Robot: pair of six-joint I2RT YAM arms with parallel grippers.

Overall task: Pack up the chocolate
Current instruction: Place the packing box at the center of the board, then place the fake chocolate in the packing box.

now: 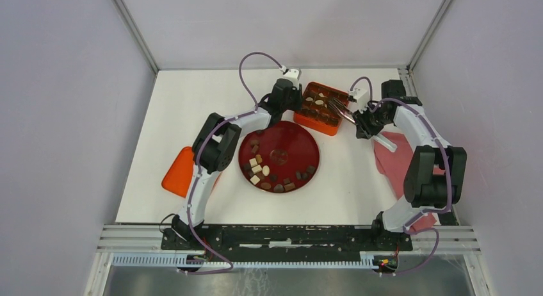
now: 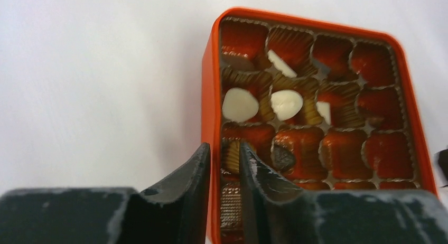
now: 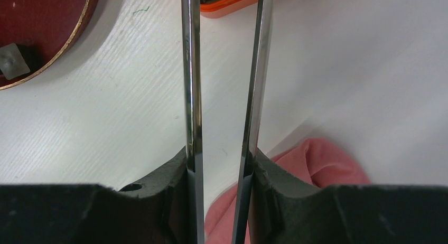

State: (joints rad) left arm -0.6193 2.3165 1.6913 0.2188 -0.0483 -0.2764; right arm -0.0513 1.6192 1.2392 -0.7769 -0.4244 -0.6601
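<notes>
White table (image 1: 173,116), pale lilac walls (image 1: 64,116) on three sides. The left gripper (image 2: 223,149) hangs over the near-left edge of the orange box (image 2: 317,19). Its jaws stand a narrow slit apart, one finger outside the box wall and the other inside it, and I see nothing pinched between them. Just beyond those jaws, two cream-white pieces of chocolate (image 2: 240,104) lie side by side in ribbed cups. A third white piece sits one row farther on, and a dark one lies just ahead of the inner finger. Most other cups look bare.

The right gripper (image 3: 221,157) is clamped on a pair of steel tongs (image 3: 191,85), one blade against each jaw. The blades run straight out ahead toward the box, with open table showing between them. From above, their tips reach the box's right side. A pink cloth (image 3: 327,159) lies under and behind these jaws.

The rest of the chocolate sits on the red plate (image 1: 294,142) between the two arms, nearer the bases than either gripper, mostly around its left and near rim.
</notes>
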